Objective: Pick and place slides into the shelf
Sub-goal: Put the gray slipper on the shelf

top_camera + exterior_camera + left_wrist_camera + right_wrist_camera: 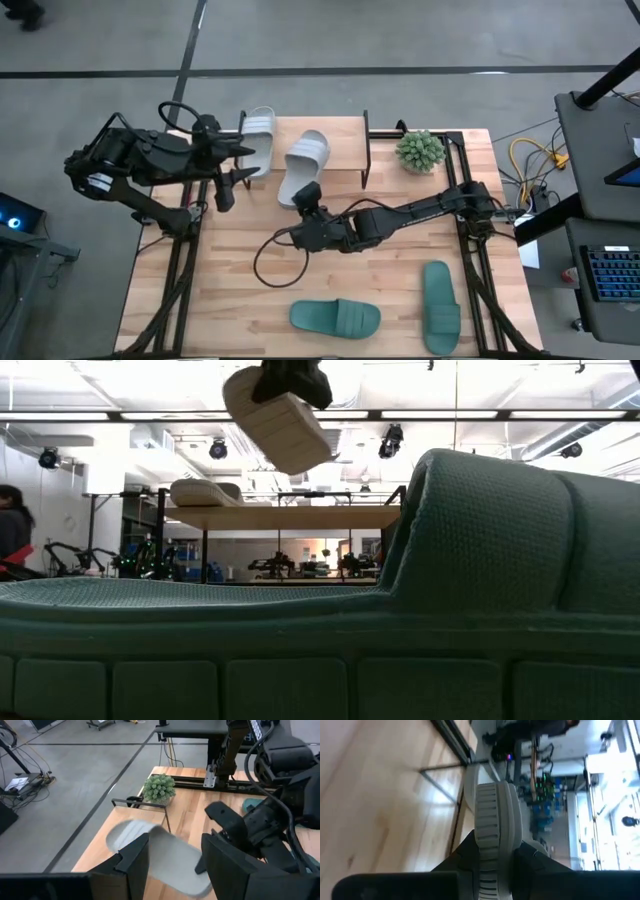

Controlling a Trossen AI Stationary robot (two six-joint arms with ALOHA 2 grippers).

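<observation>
Grey slide pinched at heel by R gripper, raised over shelf front edge, long axis pointing toward back. 2nd grey slide already on shelf. L gripper half-spread, empty, just beside it.

Bright overhead ceiling lights — glare in low view; right wrist view blurred — soft shadows.

two dark jointed arms trailing looped black cables.
</observation>
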